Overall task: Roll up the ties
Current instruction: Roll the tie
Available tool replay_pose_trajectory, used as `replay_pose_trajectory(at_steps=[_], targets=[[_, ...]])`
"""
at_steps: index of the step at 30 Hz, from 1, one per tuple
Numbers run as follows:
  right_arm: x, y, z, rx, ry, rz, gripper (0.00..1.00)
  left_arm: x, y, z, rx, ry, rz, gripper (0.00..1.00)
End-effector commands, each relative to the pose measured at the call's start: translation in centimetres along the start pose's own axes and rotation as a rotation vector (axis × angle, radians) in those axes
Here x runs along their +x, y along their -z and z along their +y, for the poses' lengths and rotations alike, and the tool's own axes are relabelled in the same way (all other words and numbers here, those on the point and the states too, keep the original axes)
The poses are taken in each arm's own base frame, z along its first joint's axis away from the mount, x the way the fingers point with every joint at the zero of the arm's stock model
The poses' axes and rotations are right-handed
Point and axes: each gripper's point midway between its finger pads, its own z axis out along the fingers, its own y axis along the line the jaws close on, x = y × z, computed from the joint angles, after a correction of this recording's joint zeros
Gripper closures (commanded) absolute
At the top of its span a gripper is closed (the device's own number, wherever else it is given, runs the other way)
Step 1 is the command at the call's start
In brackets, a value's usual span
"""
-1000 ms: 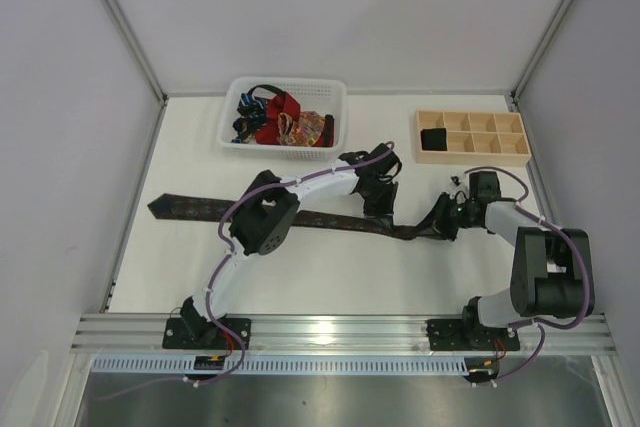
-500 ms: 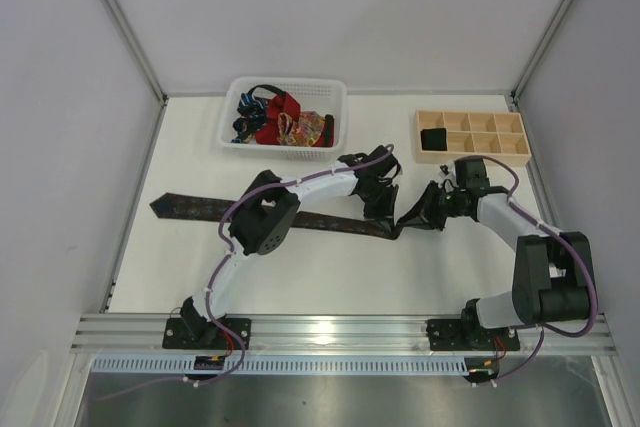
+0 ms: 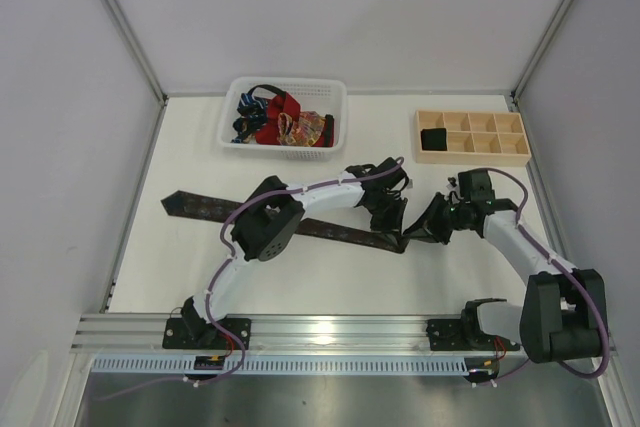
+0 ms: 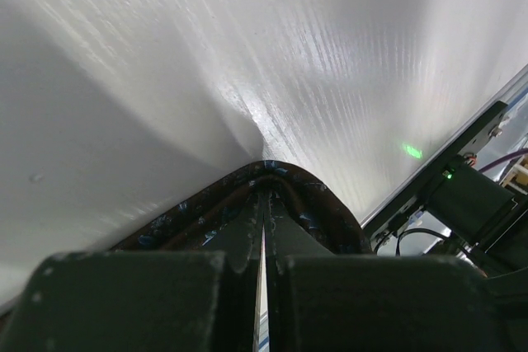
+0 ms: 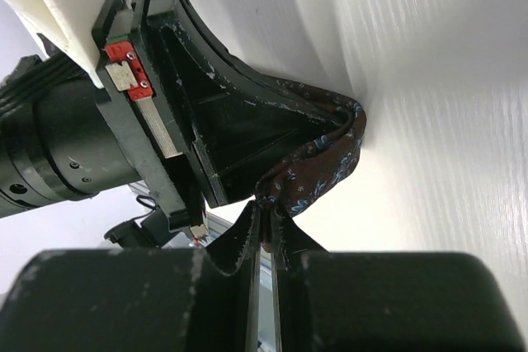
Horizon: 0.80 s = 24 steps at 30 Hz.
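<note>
A robotics lab test cell: a white table (image 3: 200, 267) boxed in by plain panels (image 3: 330, 17) on aluminium posts (image 3: 120, 25), with a left arm (image 3: 320, 187) and right arm (image 3: 520, 237) bolted to an aluminium rail (image 3: 340, 330), purple cables (image 3: 228, 222) running along them.

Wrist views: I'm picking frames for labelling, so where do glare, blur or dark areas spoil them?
Left wrist: strong glare streaks the white table; the left gripper fills the bottom as a dark, blurred mass, and the tie looks dim. Right wrist: the right gripper is dark and out of focus, the tie's pattern crisp, soft shadow beside its fold.
</note>
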Motion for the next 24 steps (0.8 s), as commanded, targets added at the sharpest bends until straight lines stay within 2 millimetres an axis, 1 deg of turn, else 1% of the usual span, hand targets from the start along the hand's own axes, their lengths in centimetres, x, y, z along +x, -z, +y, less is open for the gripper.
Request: replay_pose_trajectory(at_steps=[1,5,8,12,15,16,24], targets=[[0.7,0.2,0.4,-0.014,-0.008,0.009,1.0,0.9,0.0,0.2,-0.022,-0.004,0.014,1.0],[1.0,-0.3,-0.1,0.014,-0.005,0.022,1.0,0.8,0.3,0.2,-0.033,-0.022,0.012,1.0],[0.6,-0.2,-0.3,0.035,-0.006,0.009,1.0,0.4,1.0,0.0,-0.044,-0.056,0.0,1.0],[-0.1,0.0,-0.3,0.067,0.0,-0.015,1.0,0.4,1.7,-0.1,-0.05,-0.067,0.001,1.0],[-0.3,0.1,-0.4,0.084,0.0,-0.026,1.0,0.6,2.1,-0.6,-0.034,-0.067,0.004,1.0],[-0.3,0.1,-0.4,0.082,0.001,-0.026,1.0,0.7,2.3,-1.1,-0.01,-0.069,0.008,1.0],[-0.1,0.0,-0.8,0.092,-0.007,-0.026,1.0,0.9,2.4,-2.4,0.045,-0.047,0.02,1.0]])
